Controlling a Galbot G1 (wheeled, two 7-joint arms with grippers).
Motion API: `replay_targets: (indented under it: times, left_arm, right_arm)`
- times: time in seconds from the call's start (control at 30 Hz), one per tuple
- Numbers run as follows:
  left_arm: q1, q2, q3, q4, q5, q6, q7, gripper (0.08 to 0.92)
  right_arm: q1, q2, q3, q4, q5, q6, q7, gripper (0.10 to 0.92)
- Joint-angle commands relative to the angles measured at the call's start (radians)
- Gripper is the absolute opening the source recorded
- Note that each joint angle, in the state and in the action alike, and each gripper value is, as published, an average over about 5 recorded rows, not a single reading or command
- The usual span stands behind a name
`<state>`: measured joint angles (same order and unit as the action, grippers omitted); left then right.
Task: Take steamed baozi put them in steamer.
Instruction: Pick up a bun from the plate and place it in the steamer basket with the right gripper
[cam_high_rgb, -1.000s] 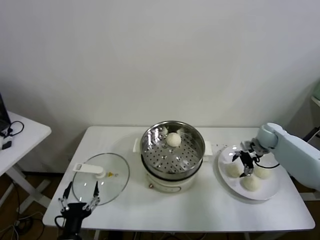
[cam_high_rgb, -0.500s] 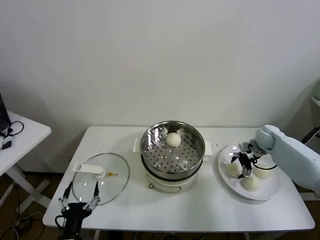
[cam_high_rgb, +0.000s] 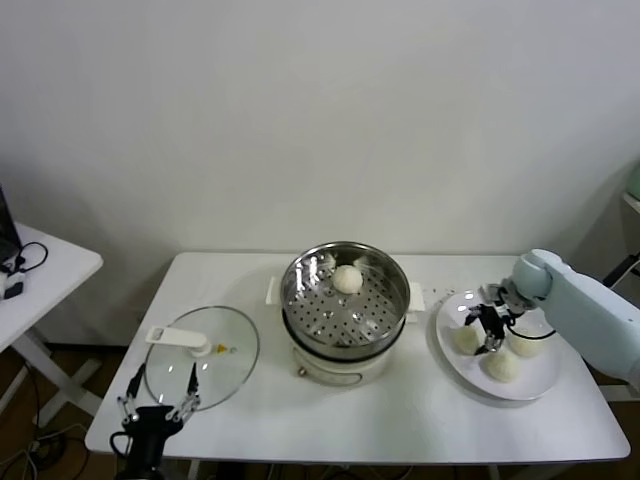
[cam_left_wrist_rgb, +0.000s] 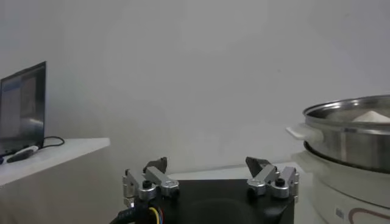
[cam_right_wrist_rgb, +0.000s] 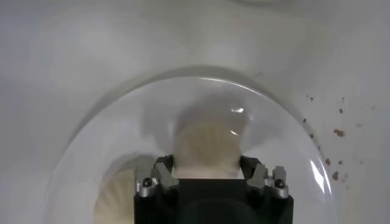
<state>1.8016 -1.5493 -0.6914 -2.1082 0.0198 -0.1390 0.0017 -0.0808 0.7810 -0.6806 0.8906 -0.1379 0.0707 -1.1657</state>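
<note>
The steel steamer (cam_high_rgb: 345, 300) stands on its cream cooker base at the table's middle, with one baozi (cam_high_rgb: 347, 279) inside. It also shows in the left wrist view (cam_left_wrist_rgb: 353, 131). Three baozi lie on the white plate (cam_high_rgb: 540, 382) at the right: one (cam_high_rgb: 464, 341), one (cam_high_rgb: 502, 366) and one (cam_high_rgb: 527, 343). My right gripper (cam_high_rgb: 487, 327) is low over the plate. In the right wrist view its fingers (cam_right_wrist_rgb: 163, 167) touch both sides of a baozi (cam_right_wrist_rgb: 206, 143) that rests on the plate. My left gripper (cam_high_rgb: 160, 400) is open and empty at the front left.
The glass lid (cam_high_rgb: 202, 355) with a white handle lies flat left of the steamer, just beyond my left gripper. A second baozi (cam_right_wrist_rgb: 113, 195) lies close beside the held one. A side table (cam_high_rgb: 40, 270) stands at the far left.
My right gripper has lowered slightly over the plate and settled around the baozi. The left arm has not moved.
</note>
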Motion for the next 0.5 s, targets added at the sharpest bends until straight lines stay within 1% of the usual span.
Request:
replay_targets:
  times: [0.03,0.3,0.5]
  left_arm:
    - [0.0,-0.001,0.001,-0.002,0.0,-0.001,0.0,0.823]
    - [0.006,-0.002,0.0,-0.003,-0.005,-0.005,-0.001,0.823]
    - [0.003,-0.001,0.001,-0.005,-0.013,-0.002,-0.001,0.823]
  right_arm:
    - [0.001,-0.001,0.004,0.0,0.006,-0.002,-0.001,0.682]
    - [0.02,-0.012,-0.005,0.01,0.069,-0.022,0.0,0.674]
    - [0.132,-0.036,-0.099,0.046,0.233,-0.071,-0.006,0.67]
